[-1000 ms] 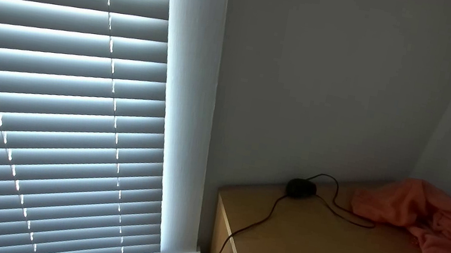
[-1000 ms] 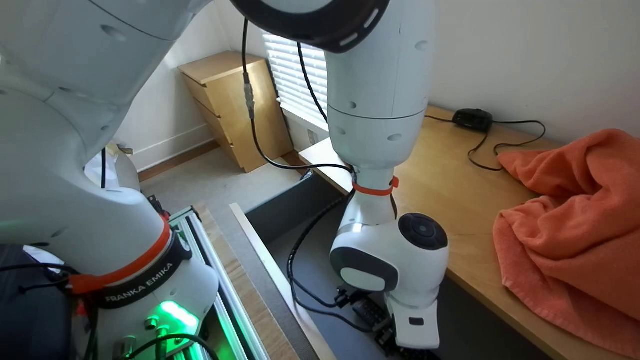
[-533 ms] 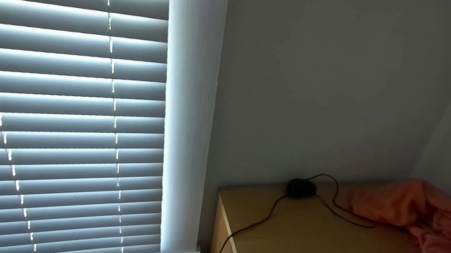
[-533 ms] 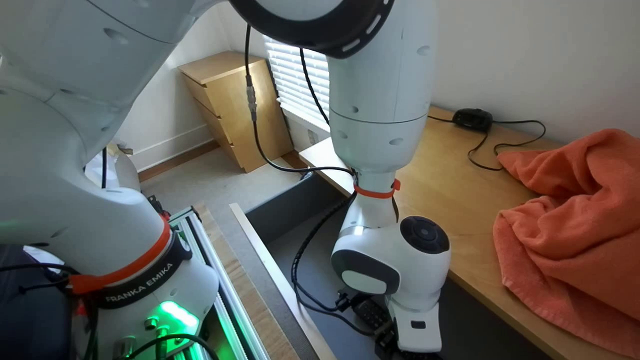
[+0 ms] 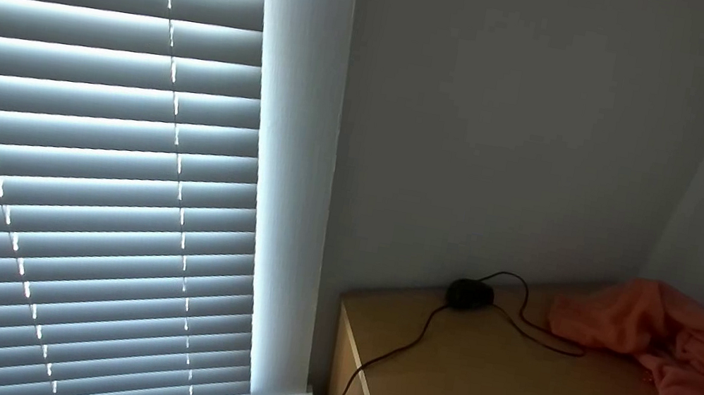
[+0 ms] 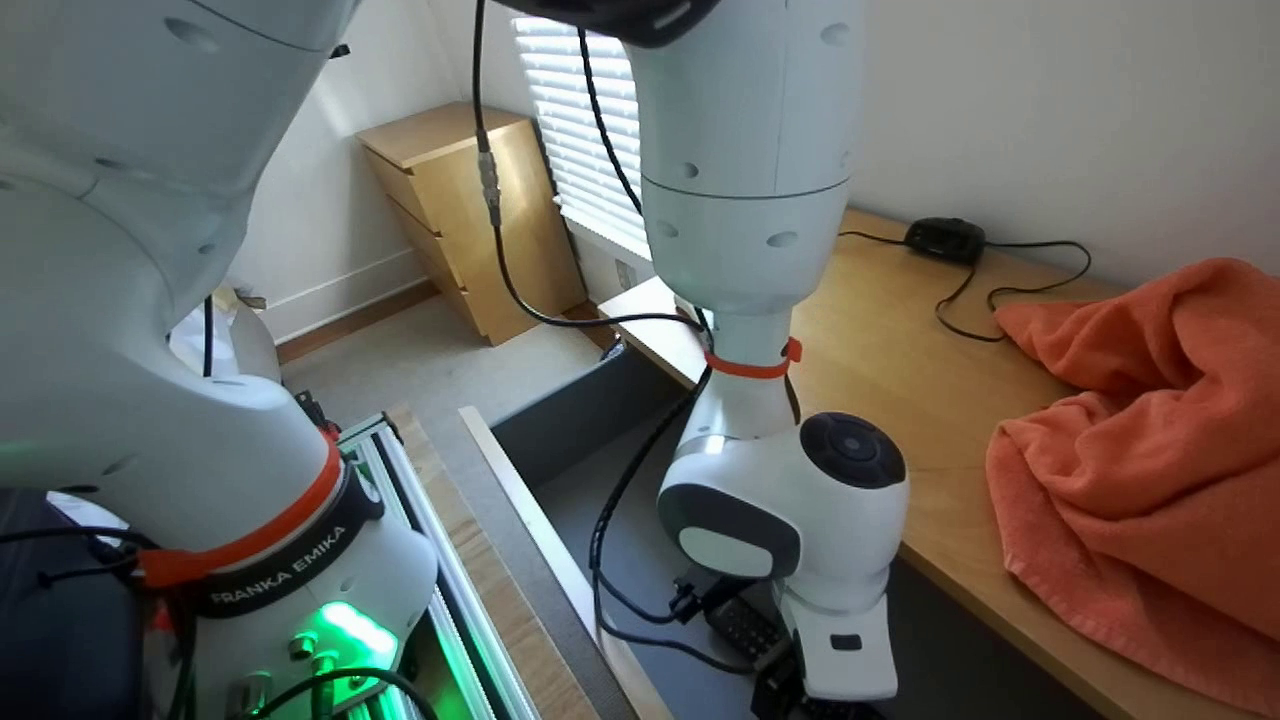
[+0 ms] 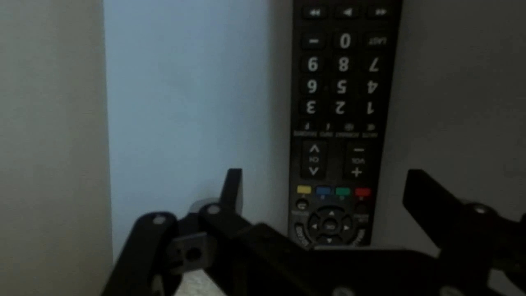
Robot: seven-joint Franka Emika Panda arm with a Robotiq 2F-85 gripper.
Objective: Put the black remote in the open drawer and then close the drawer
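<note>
Counting what is finished, I'd call the placing done: the black TV remote (image 7: 341,119) lies keys up on the grey floor of the pulled-out drawer (image 6: 542,530). My pincer (image 7: 324,176) stands spread wide over it, a jaw to each side with a visible gap on both, so I am gripping nothing. The closing is not yet done; in an exterior view the drawer's pale front edge stands well apart from the bench (image 6: 900,370). What is left, as I judge it, is to rise straight up, lest I nudge the remote, get out of the drawer, then push its front home against the bench.
</note>
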